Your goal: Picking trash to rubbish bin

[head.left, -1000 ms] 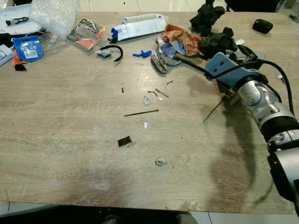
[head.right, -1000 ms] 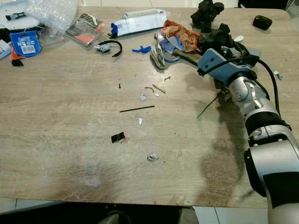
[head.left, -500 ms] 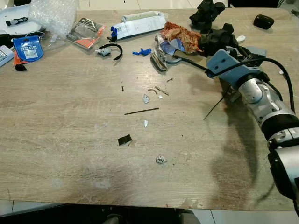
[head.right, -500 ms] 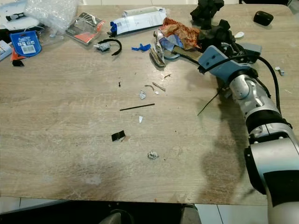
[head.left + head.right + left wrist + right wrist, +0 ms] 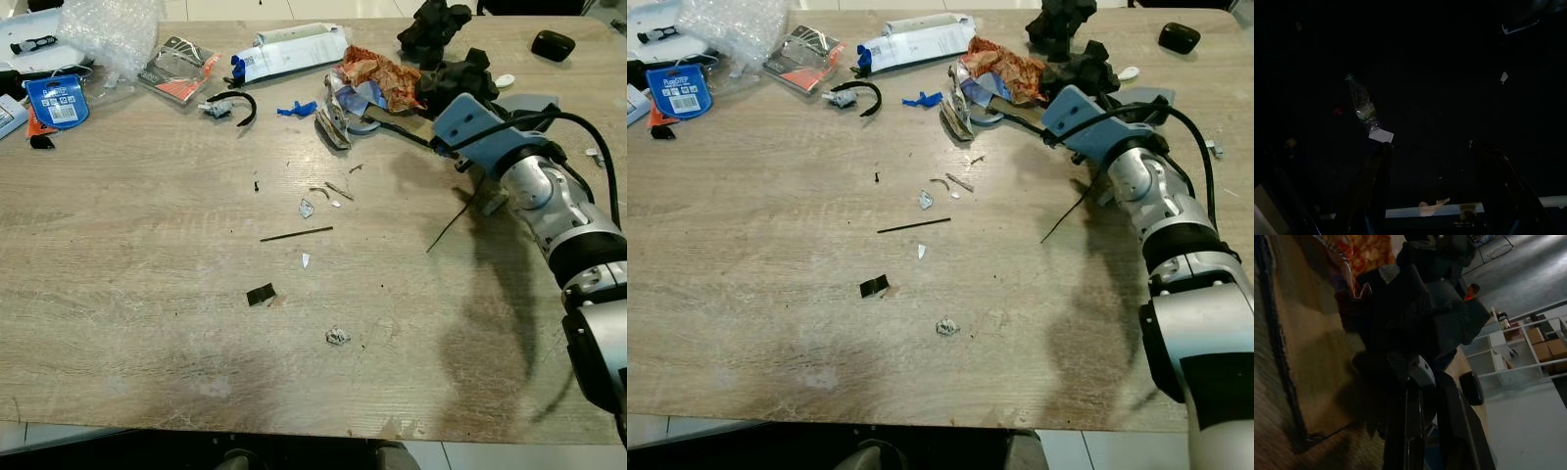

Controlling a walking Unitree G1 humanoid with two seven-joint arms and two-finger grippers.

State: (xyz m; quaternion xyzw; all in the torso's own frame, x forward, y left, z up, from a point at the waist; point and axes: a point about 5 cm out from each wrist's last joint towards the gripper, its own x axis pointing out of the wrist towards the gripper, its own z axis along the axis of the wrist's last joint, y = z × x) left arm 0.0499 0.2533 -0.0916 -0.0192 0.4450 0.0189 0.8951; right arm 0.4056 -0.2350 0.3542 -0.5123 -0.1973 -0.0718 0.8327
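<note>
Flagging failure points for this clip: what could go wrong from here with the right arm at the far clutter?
1. The right tool sits tight against the black foam lump; its fingers look nearly together, so the grasp might slip.
2. Lifting could drag the crumpled wrapper beside it.
3. The arm's cable hangs low and may sweep the thin black stick.

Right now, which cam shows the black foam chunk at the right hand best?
Left eye view: the black foam chunk sits whole beside the crumpled wrapper, with the right hand against it. The right eye view matches. The right wrist view has it close, dark, cropped. The left wrist view is near black.
</note>
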